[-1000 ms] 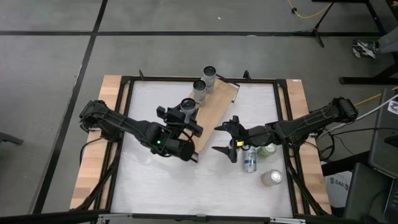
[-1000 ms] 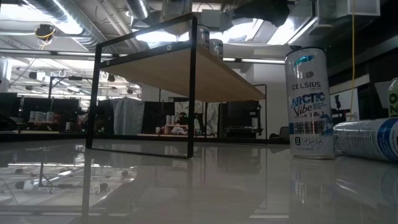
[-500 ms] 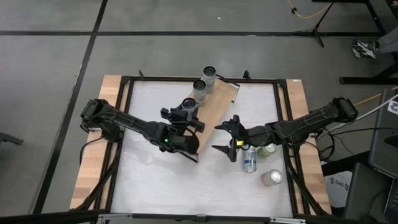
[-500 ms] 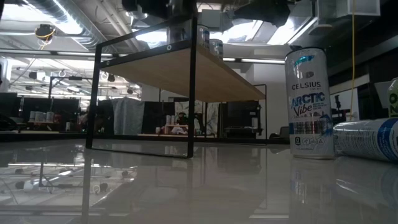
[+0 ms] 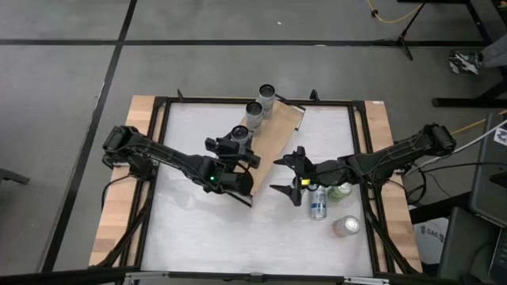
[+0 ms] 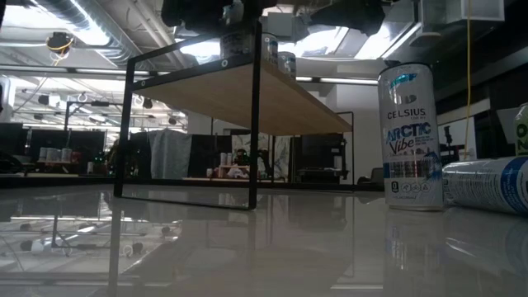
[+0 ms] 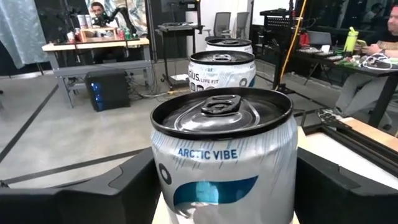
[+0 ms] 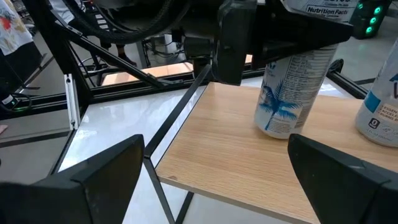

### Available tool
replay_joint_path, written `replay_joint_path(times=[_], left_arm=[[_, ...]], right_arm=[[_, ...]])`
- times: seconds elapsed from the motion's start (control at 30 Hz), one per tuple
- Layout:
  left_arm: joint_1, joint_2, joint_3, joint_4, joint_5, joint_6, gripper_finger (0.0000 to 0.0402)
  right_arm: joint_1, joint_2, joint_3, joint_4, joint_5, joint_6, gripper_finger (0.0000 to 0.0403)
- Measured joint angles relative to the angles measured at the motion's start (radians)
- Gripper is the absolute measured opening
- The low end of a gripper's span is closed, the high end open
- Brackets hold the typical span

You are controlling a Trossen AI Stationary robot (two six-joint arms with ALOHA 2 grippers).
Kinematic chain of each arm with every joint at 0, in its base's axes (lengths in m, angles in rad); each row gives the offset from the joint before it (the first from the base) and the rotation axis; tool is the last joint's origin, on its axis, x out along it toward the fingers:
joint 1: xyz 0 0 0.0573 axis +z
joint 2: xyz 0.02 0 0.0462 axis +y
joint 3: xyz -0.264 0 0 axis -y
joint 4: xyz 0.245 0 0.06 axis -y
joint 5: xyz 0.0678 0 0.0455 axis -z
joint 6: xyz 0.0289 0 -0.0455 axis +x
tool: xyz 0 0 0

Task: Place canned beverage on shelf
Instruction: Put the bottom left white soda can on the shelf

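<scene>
Left gripper (image 5: 238, 155): hanging over the near end of the shelf, at about 11 o'clock from the table's middle in the high view; its fingers (image 7: 134, 186) are standing on either side of a can, pinching it.
Held can (image 7: 224, 155): sitting upright between the left fingers, one dark finger at its 9 o'clock side and the other at its 3 o'clock side in the left wrist view; its base is sitting at or just above the board, and which cannot be told. The label is reading "ARCTIC VIBE".
Shelf (image 5: 277, 134): lying as a light-wood board running from about 7 o'clock up toward 1 o'clock across the table's far half; black frame legs are holding it above the white tabletop (image 5: 206, 229).
Cans on the shelf: a middle can (image 5: 254, 112) and a far can (image 5: 267, 93) are standing upright in line beyond the held one, toward 1 o'clock.
Right gripper (image 5: 289, 176): waiting just beside the shelf's near end, at its 4 o'clock side, fingers spread wide and pinching nothing.
Spare cans: a lying can (image 5: 318, 203) and an upright can (image 5: 345, 226) are resting on the tabletop at about 4 o'clock, near the right arm; a green can (image 5: 341, 191) is showing partly under that arm.
</scene>
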Motion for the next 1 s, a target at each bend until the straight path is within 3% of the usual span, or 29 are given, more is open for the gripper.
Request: replay_joint_path(times=[0.53, 1.0], left_arm=[[0.002, 0.000, 0.000, 0.013, 0.063, -0.003, 0.0299], [0.002, 0.000, 0.008, 0.081, 0.055, 0.000, 0.0299]], right_arm=[[0.000, 0.000, 0.000, 0.000, 0.000, 0.000, 0.0386], [0.000, 0.000, 0.000, 0.000, 0.000, 0.000, 0.0386]])
